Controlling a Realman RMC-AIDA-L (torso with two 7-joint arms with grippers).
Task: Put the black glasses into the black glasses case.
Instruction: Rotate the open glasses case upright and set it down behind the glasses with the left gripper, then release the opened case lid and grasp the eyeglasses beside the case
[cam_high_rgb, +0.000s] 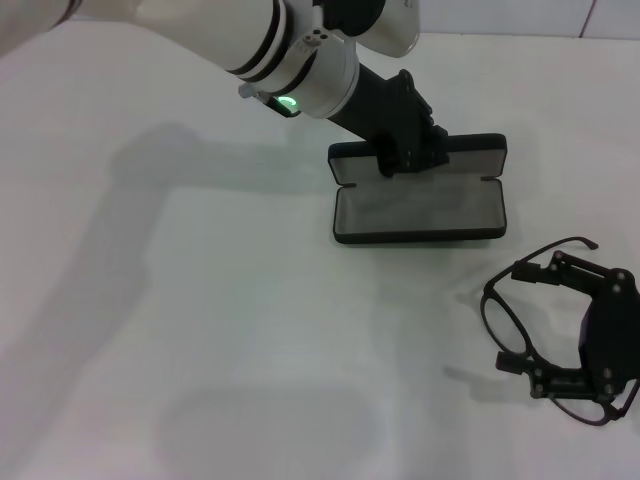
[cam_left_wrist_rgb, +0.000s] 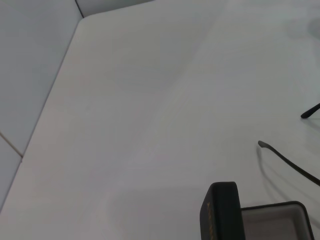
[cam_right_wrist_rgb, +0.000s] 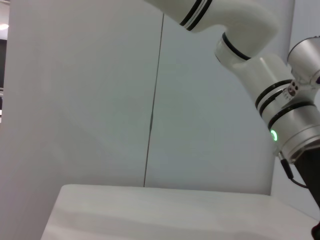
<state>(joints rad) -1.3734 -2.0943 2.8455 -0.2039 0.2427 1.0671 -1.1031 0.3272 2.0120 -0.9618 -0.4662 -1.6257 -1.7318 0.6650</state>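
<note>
You see the case lying open on the white desk, grey lining up, lid toward the far side. The left gripper reaches in from the upper left and sits on the lid's edge; its jaws appear closed on the lid. In the left wrist view, the case shows only as a corner, with a temple arm of the glasses beyond it.

The glasses are near the case, on its right and closer to you. The right gripper is above them, jaws open. The glasses lie on the desk.
</note>
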